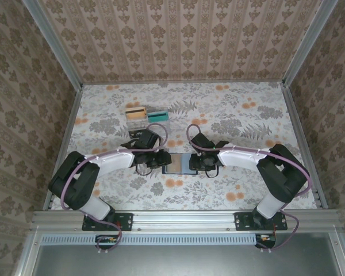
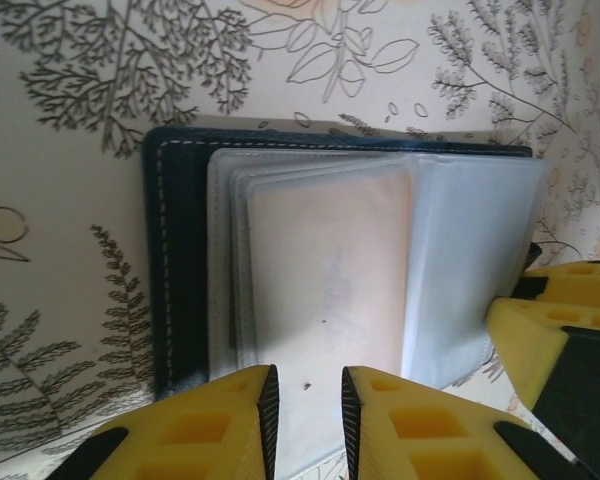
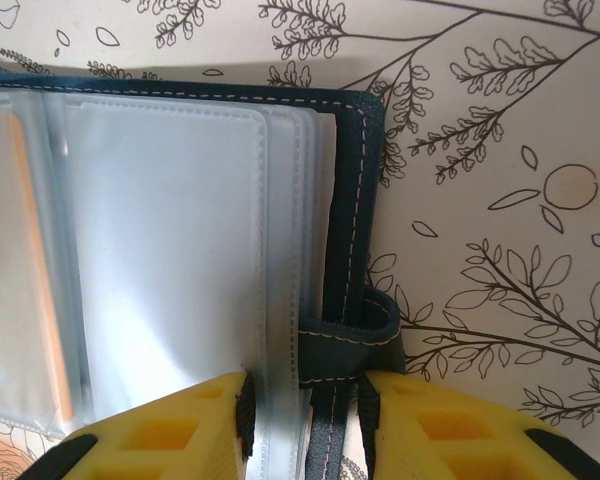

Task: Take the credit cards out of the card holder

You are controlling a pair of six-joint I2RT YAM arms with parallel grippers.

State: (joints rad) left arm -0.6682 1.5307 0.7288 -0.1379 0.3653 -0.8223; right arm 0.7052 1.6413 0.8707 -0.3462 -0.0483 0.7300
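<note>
The navy card holder (image 1: 181, 165) lies open mid-table between both grippers. In the left wrist view its stitched cover (image 2: 180, 260) is on the left, and a pale credit card (image 2: 330, 270) sits inside a clear pocket. My left gripper (image 2: 307, 385) hovers over that pocket's near edge, jaws a little apart, nothing pinched. My right gripper (image 3: 302, 395) is shut on the holder's right edge, one pad on the clear sleeves and the other on the navy strap (image 3: 352, 340). A card with an orange edge (image 3: 35, 290) shows in the far pocket. In the top view the left gripper (image 1: 163, 160) and right gripper (image 1: 200, 163) flank the holder.
A clear compartment tray (image 1: 146, 122) stands behind the left gripper, holding a tan-and-black card (image 1: 136, 111) and a teal card (image 1: 158, 115). The yellow fingers (image 2: 570, 330) of the right gripper show at the right of the left wrist view. Patterned walls enclose the floral table (image 1: 247, 115).
</note>
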